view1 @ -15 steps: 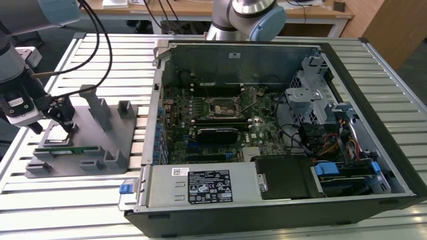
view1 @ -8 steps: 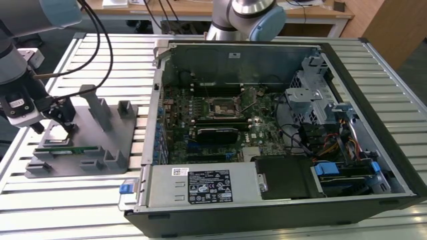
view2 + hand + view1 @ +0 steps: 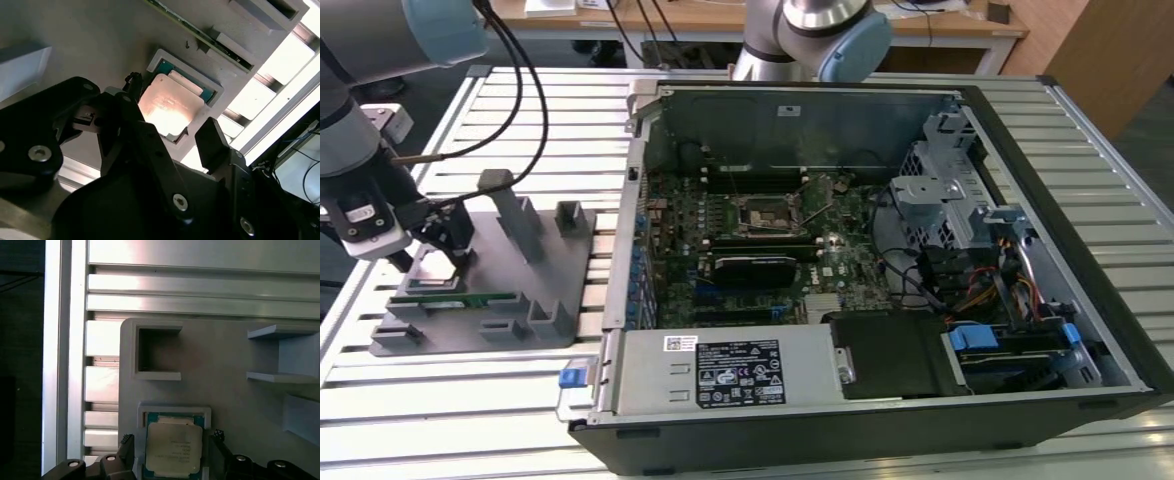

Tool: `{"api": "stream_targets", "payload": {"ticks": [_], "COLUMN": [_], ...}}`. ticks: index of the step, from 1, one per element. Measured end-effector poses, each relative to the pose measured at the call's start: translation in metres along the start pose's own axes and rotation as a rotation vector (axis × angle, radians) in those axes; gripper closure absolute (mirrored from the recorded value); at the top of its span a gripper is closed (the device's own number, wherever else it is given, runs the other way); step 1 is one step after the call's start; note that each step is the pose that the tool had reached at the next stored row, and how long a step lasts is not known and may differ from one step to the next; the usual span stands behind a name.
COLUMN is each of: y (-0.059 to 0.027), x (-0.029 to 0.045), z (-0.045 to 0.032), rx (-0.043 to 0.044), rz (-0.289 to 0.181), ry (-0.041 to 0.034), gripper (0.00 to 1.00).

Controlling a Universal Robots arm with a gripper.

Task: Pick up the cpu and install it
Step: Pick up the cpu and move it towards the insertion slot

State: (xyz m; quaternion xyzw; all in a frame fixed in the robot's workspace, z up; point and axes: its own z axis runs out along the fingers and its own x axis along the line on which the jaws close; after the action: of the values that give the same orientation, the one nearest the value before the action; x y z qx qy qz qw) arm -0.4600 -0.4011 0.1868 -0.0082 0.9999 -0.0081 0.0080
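The cpu (image 3: 438,272), a flat square chip with a pale metal top, lies in a raised square nest on the grey fixture plate (image 3: 507,320) at the exterior view's left. In both wrist views the cpu (image 3: 167,105) (image 3: 174,447) sits flat inside its frame. My gripper (image 3: 434,262) is directly over it, open, with one black finger (image 3: 126,450) on each side of the nest and apart from the chip. The gripper (image 3: 172,112) holds nothing. The motherboard's square socket (image 3: 761,212) stands inside the open computer case (image 3: 1041,150).
A green memory stick (image 3: 474,298) lies in a slot on the fixture plate near the cpu nest. Upright grey blocks (image 3: 520,225) rise from the plate. A second arm's base (image 3: 814,30) stands behind the case. The table is slatted aluminium (image 3: 454,420).
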Motion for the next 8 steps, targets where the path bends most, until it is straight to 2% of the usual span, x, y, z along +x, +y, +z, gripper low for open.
{"api": "stream_targets", "payload": {"ticks": [2,3,8], "y": [0.0000,0.0000,0.0000], "x": [0.0000,0.0000,0.0000], "z": [0.0001,0.0004,0.0018], "rx": [0.0000,0.0000,0.0002], "rz": [0.000,0.000,0.001], "ry": [0.0000,-0.0001,0.0000], "gripper": [0.31,0.38,0.38]}}
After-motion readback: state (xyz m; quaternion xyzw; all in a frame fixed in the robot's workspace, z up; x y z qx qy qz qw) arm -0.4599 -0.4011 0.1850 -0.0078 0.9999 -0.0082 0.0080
